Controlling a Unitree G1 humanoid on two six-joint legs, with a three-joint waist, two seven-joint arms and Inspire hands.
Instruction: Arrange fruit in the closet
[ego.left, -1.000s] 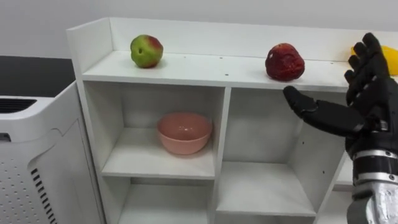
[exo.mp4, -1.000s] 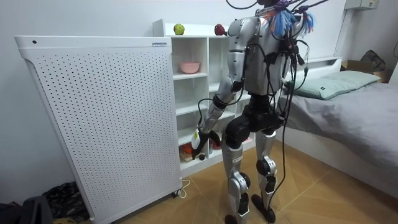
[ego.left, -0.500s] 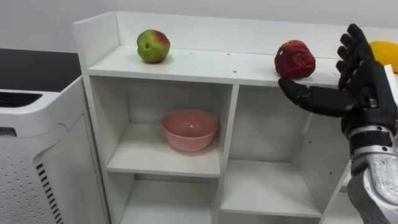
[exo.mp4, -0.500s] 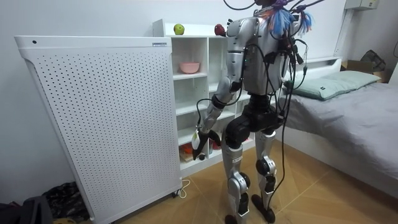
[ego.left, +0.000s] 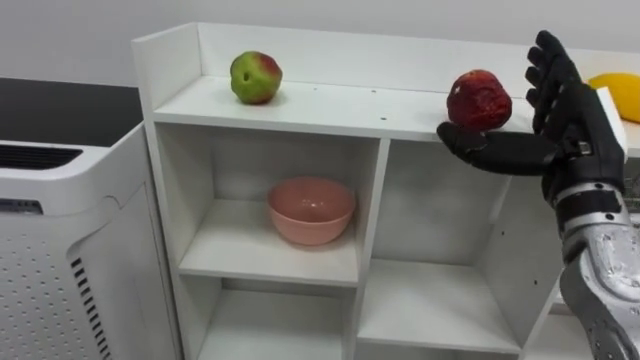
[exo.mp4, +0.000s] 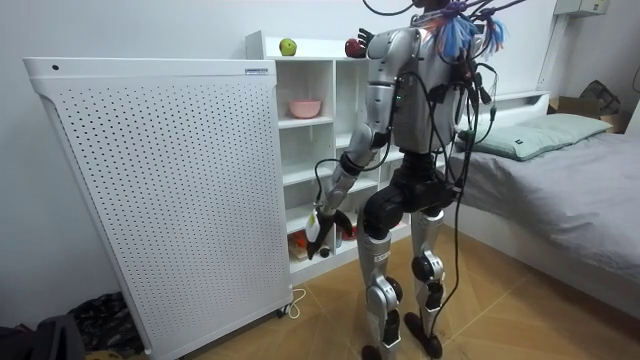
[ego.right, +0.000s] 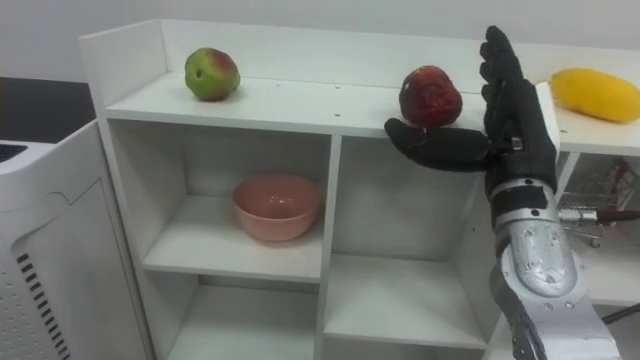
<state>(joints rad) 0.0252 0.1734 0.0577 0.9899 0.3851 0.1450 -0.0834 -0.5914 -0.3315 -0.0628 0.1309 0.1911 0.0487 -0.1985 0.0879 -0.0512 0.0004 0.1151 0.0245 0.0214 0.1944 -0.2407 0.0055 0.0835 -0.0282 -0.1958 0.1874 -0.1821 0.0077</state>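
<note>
Wrap the open, empty right hand (ego.left: 568, 112) round the red apple (ego.left: 478, 98) on the top shelf (ego.left: 330, 106). Close gently. Avoid nudging it rearward.

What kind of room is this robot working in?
Most likely a bedroom: a bed with a pillow stands beside a white shelf unit holding a green apple and a pink bowl.

I see a white wall (exo.mp4: 120, 30), wood floor (exo.mp4: 500, 320), grey bed (exo.mp4: 580, 180), perforated white panel (exo.mp4: 150, 190) beside the white closet (ego.left: 372, 230).
</note>
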